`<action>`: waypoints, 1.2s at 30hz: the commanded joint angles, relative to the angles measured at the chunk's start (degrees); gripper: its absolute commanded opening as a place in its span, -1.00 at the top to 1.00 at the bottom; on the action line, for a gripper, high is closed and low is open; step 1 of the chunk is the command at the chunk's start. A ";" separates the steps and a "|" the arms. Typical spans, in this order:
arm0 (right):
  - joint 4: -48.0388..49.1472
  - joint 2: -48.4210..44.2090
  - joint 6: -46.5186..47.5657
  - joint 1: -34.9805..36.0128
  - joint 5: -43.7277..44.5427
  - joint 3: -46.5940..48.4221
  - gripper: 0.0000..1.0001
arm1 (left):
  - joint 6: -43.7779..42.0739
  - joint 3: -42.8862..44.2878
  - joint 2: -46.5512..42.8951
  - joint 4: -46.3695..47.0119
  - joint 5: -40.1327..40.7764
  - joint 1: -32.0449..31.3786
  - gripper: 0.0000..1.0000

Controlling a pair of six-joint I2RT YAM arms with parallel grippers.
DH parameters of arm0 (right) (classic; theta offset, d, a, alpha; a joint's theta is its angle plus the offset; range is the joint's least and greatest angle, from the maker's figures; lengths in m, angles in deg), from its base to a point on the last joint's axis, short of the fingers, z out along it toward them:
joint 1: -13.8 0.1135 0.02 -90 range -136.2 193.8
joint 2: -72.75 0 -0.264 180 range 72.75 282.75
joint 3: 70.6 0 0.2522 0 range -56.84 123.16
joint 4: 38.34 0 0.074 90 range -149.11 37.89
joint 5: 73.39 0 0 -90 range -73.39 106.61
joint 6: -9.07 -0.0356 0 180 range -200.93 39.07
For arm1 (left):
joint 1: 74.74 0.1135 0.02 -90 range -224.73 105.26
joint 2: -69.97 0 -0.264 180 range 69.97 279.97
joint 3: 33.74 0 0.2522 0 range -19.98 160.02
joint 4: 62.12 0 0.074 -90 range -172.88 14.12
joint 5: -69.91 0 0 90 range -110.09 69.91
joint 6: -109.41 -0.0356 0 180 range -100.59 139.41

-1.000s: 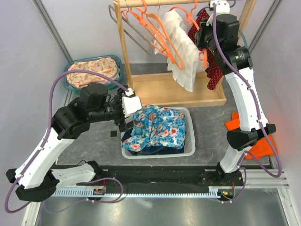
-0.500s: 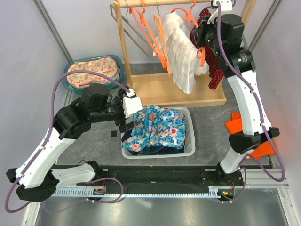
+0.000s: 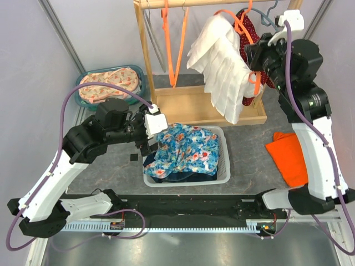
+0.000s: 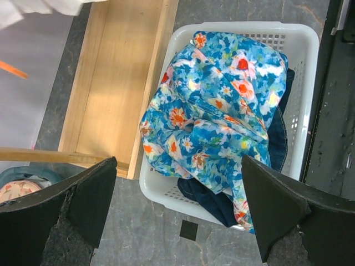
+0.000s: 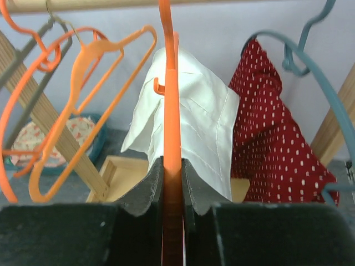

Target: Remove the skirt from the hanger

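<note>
Clenching the right claw (image 5: 172, 188) on the orange hanger (image 5: 170, 111), pinching its thin edge. Carrying the white skirt (image 3: 224, 64) draped over that hanger, hanging beside a red dotted garment (image 5: 272, 138) at the wooden rack (image 3: 142, 66). Holding the left claw (image 4: 178, 185) spread wide above the basket (image 4: 304, 39) of blue floral cloth (image 4: 211, 111).

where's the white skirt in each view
Top: skirt upper right of centre, on the hanger.
Left wrist: only a white edge at the top-left corner, probably it.
Right wrist: centre, behind the hanger.
Shared landmark: wooden rack base.
</note>
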 commanded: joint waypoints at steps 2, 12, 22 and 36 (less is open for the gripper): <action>-0.36 -9.22 -1.09 -0.09 -3.60 -6.75 1.00 | 4.87 2.77 0.55 2.02 -5.35 0.54 -0.99; -14.52 -30.23 -6.37 -0.09 -18.37 -8.18 1.00 | 12.07 11.91 10.91 6.50 -13.19 0.46 -0.99; -17.70 -32.18 -9.89 0.00 -28.38 -3.43 1.00 | 17.53 24.20 19.79 8.27 -9.41 0.54 -0.99; -16.99 -31.48 -9.89 0.53 -29.45 -5.27 1.00 | 14.11 26.14 21.20 4.40 -24.78 0.89 -0.43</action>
